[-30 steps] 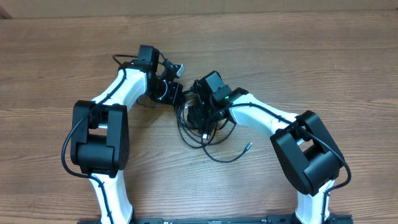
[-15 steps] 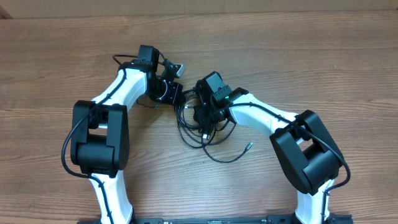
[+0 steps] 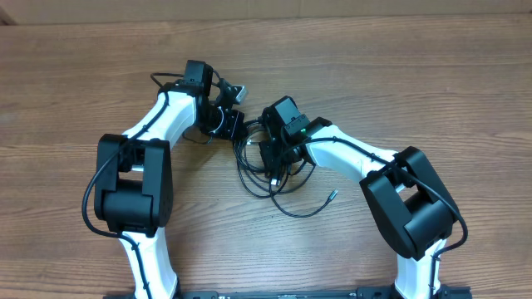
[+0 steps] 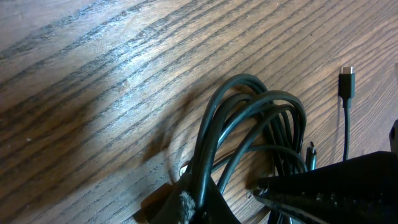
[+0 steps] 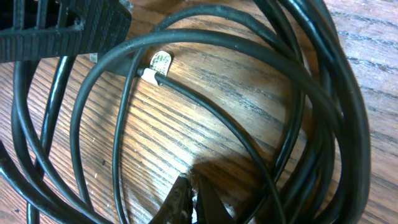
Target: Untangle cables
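I see my left gripper (image 4: 217,198) pinching the thin black looped cables (image 3: 268,176), tangled mid-way across the brown wooden table (image 3: 416,83). My right gripper (image 5: 188,198) hangs among their loops, jaws pressed together.

**Wood table, soft light**

Brown wood-grain table (image 3: 432,75) fills the overhead view, with the grain running left to right. A paler tan strip (image 3: 349,7) runs along the top edge. Light is soft and even, with faint shadows.
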Action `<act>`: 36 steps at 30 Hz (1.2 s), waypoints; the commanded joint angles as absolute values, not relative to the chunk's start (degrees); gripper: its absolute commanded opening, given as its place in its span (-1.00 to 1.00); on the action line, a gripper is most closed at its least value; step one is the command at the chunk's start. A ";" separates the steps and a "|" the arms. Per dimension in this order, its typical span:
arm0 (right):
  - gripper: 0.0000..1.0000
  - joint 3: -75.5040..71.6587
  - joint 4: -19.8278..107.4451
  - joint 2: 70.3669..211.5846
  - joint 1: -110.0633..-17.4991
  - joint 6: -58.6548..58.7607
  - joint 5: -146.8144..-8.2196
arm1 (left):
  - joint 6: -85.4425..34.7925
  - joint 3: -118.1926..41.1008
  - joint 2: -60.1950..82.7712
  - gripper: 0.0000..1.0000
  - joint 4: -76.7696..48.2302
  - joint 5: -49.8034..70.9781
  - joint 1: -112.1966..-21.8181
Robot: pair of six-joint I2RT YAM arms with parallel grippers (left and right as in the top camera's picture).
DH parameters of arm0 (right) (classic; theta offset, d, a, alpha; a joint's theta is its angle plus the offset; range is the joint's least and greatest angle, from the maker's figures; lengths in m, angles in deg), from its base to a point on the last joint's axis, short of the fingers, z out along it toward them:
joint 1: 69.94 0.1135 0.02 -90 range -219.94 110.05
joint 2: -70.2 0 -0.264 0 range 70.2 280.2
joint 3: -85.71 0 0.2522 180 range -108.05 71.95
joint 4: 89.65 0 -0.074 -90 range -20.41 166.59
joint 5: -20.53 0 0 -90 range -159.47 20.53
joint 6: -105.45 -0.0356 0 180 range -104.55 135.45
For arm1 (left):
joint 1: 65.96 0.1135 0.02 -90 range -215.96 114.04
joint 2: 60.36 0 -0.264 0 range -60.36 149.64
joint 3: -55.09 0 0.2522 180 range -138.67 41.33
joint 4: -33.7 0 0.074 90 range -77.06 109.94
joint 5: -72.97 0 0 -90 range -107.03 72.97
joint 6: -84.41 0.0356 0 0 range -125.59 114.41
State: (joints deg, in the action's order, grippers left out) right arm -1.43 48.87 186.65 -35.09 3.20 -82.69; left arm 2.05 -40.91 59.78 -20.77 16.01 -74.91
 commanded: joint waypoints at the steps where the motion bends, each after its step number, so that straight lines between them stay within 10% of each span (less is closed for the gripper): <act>1: -0.93 -1.26 48.65 187.08 -35.62 2.83 -83.08 | 2.09 -41.65 60.48 -0.91 -20.68 17.56 -74.65; 23: -0.92 -4.99 36.17 180.24 -43.99 -3.44 -87.82 | 3.03 -41.67 60.48 -0.91 -20.58 20.07 -74.60; 27: -0.38 -4.99 36.24 180.26 -43.18 6.37 -91.63 | 3.03 -41.67 60.48 -0.90 -20.58 20.07 -74.60; 36: -0.27 -4.93 42.14 182.41 -37.17 15.53 -76.26 | 3.01 -41.67 60.48 -0.90 -20.58 20.10 -74.60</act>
